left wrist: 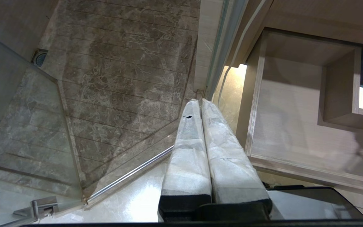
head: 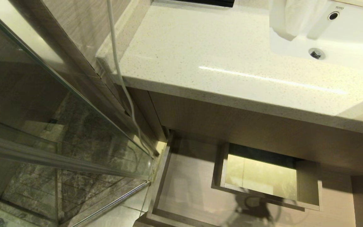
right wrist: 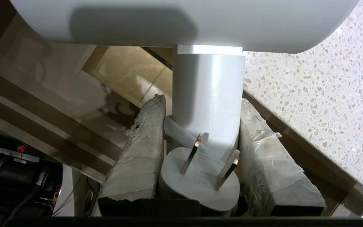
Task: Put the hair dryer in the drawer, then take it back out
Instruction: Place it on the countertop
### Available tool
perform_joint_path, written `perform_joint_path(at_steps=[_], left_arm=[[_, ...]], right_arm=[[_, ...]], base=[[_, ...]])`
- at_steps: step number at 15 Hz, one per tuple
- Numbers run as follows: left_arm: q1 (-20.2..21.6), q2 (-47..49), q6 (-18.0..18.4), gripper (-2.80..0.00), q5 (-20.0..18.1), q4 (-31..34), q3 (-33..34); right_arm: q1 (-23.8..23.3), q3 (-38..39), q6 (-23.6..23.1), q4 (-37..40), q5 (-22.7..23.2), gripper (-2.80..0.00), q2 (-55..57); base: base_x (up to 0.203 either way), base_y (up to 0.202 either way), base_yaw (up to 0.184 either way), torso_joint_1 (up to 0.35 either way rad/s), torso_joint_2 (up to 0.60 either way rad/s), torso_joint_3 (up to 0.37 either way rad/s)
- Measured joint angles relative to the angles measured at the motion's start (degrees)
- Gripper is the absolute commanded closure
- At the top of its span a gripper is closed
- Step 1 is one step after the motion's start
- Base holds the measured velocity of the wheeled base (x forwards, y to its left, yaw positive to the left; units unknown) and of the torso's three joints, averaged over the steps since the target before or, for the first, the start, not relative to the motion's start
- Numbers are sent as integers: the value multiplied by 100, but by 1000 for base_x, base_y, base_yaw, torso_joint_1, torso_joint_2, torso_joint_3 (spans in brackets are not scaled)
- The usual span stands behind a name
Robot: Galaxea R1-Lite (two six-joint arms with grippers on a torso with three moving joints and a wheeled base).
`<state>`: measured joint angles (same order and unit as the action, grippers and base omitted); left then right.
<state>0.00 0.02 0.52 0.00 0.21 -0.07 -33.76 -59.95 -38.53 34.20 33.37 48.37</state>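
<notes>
1. The right end effector (right wrist: 200, 138) pinches the dryer (right wrist: 208, 94) by its handle, at 3 o'clock over the counter (head: 216, 56) edge.
2. The plug (right wrist: 200, 179) could snag the drawer (head: 187, 176) wall at 6 o'clock.
3. The left end effector (left wrist: 200, 107) is pressed together, idle.

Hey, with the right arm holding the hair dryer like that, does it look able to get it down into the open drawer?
Probably yes. The right tool grips the hair dryer by its handle beside the counter edge, and the drawer stands open below with nothing visible in between.
</notes>
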Motion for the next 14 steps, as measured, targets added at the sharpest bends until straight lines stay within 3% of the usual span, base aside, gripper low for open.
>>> perform_joint_path(at_steps=[4, 8, 14], left_arm=[[0, 0, -1, 0, 0, -7, -2], [0, 0, -1, 0, 0, -2, 0], [0, 0, 2, 0, 0, -2, 0]], right_arm=[[2, 12, -2, -80, 87, 0, -25], [0, 12, 0, -109, 89, 0, -44], [0, -22, -2, -159, 108, 0, -11]], base=[[0, 0, 0, 187, -423, -223], [0, 0, 0, 23, -29, -27], [0, 0, 0, 112, -251, -128]])
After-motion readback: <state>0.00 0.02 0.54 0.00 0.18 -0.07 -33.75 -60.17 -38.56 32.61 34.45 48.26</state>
